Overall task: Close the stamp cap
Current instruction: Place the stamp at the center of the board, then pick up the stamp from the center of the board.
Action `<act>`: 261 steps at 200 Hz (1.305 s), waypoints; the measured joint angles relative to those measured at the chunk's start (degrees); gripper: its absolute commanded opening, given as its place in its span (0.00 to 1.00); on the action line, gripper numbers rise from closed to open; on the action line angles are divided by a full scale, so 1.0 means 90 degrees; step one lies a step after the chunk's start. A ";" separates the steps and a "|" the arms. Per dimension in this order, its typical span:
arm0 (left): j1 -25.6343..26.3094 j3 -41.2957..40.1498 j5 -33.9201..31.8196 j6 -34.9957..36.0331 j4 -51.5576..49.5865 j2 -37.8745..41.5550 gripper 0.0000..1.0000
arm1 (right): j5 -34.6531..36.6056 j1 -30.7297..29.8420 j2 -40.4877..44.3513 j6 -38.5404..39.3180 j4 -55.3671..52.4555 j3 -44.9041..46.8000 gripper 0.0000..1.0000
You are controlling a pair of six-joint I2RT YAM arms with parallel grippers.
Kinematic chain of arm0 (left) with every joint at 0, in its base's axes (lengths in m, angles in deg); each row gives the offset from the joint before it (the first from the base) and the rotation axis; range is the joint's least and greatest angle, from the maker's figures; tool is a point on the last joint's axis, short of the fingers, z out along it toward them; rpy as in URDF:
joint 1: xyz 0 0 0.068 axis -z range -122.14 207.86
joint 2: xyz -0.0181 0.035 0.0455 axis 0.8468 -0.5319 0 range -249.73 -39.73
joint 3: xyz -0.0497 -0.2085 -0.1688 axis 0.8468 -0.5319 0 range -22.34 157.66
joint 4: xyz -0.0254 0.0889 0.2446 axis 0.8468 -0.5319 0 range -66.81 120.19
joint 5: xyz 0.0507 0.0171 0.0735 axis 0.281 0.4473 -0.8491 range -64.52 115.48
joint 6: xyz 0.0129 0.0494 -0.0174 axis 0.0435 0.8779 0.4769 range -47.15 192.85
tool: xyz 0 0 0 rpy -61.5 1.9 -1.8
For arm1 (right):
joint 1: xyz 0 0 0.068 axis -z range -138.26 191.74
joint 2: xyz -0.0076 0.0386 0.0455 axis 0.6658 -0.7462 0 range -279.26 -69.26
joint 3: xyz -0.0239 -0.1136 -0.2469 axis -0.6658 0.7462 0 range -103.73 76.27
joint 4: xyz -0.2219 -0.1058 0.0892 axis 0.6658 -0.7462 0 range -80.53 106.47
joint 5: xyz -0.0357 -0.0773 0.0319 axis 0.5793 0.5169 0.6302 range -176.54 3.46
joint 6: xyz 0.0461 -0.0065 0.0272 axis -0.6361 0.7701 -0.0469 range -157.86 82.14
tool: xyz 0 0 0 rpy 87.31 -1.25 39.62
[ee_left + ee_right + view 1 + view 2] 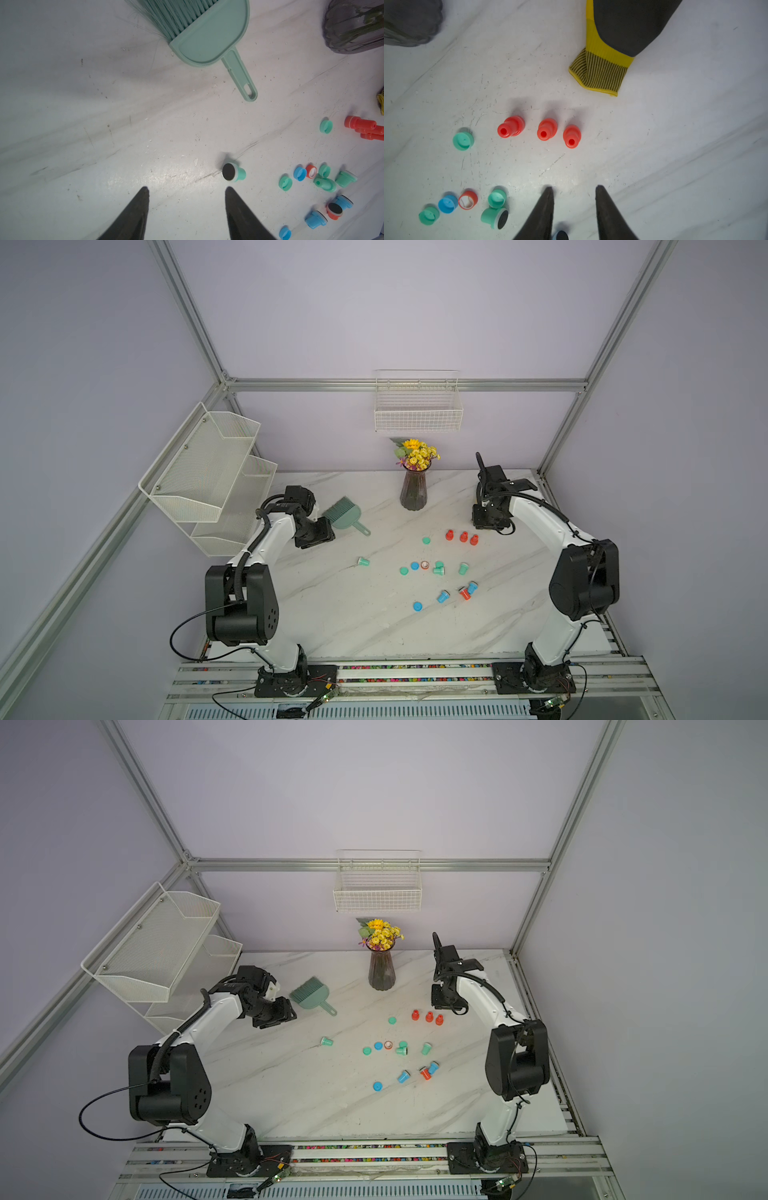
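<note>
Three red stamps (511,126) stand upright in a row with their caps on, beyond my right gripper (574,187), which is open and holds nothing. Loose caps lie to one side: green (463,140), blue (447,204), red (468,200). A green stamp (494,218) lies on its side with its dark pad bare. My left gripper (187,189) is open and empty, with another uncapped green stamp (233,172) lying just off one fingertip. In both top views more blue and red stamps (464,593) lie towards the front.
A green hand brush (343,512) lies by the left gripper. A dark vase of flowers (414,489) stands at the back. A yellow and black glove (600,74) lies beyond the red stamps. Wire racks (208,472) hang on the walls.
</note>
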 measured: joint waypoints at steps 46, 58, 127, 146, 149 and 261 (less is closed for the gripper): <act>0.0000 0.0000 0.0024 0.0000 0.0000 0.0000 0.59 | -0.0041 -0.1200 0.1222 -0.0435 -0.0255 0.1462 0.34; 0.0000 0.0000 0.0027 0.0000 0.0000 0.0000 0.59 | -0.0070 -0.1562 0.1416 -0.0653 -0.0308 0.1848 0.34; 0.0000 0.0000 0.0090 0.0000 0.0000 0.0000 0.59 | -0.0243 -0.2210 0.2205 -0.1999 -0.0061 0.3371 0.37; 0.0000 0.0000 0.0102 0.0000 0.0000 0.0000 0.59 | -0.0289 -0.2278 0.2217 -0.2178 0.0177 0.3611 0.37; 0.0000 0.0000 0.0104 0.0000 0.0000 0.0000 0.59 | -0.0301 -0.2297 0.2217 -0.2193 0.0214 0.3645 0.37; 0.0000 0.0000 0.0117 0.0000 0.0000 -0.0019 0.59 | -0.0005 -0.2557 0.1498 -0.1598 0.1052 0.3898 0.31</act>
